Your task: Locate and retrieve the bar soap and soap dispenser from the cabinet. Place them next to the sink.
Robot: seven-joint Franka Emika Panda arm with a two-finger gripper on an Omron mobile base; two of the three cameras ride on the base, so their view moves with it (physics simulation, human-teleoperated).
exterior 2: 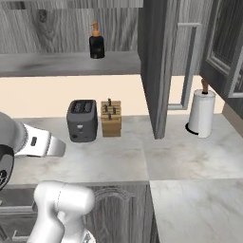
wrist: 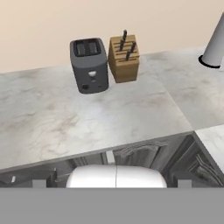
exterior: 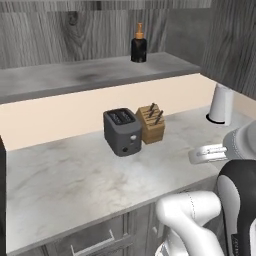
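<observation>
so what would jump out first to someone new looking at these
Probably the black soap dispenser with its orange pump, alone on the grey shelf of the open cabinet. Below it, on the marble counter, a dark toaster stands beside a wooden knife block, with a white paper-towel roll farther right.

Arm, left base view: white links w/ dark joints rise from lower right, folded at elbow; forearm lies approx. level, pointing left.
Arm, right base view: rises from lower left; white forearm extends right.
Height: wrist below base cams.
Gripper: fingertips not visible; jaw state indeterminate.
</observation>
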